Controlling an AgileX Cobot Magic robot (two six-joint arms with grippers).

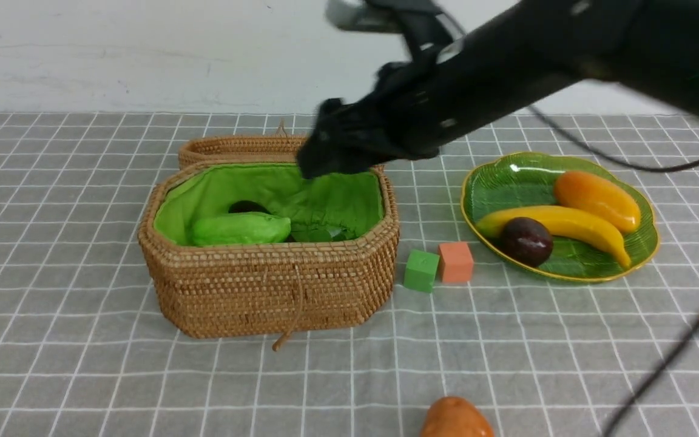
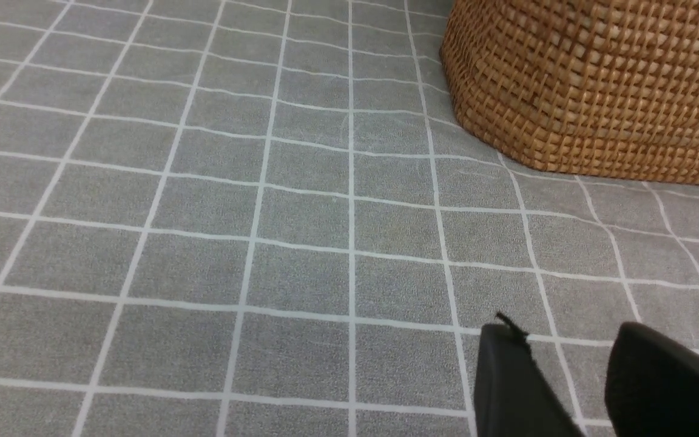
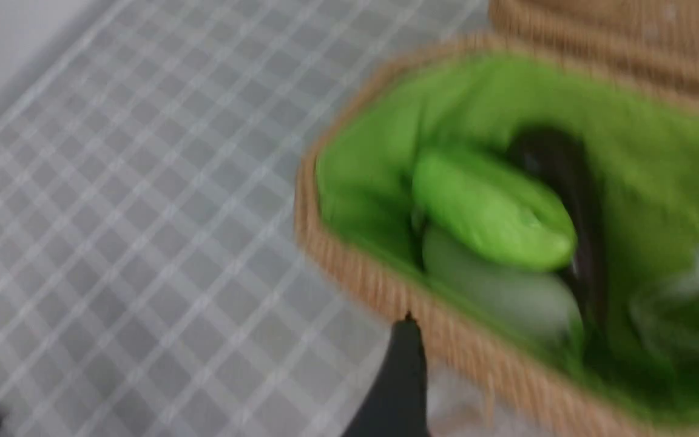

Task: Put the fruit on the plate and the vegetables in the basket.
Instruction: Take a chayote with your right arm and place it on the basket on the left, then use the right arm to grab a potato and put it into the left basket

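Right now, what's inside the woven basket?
In the basket, on the green lining, lie a light green gourd and, behind it, a dark eggplant. A pale item shows blurred under the gourd; the near wall hides the floor.

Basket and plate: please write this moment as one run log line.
right gripper: over basket, open, empty | plate: mango, banana, mangosteen | potato-like lump: on table

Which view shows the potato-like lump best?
The front view: the orange-brown potato-like lump lies on the tablecloth at the near edge, partly cut off by the picture's edge. Neither wrist view shows it.
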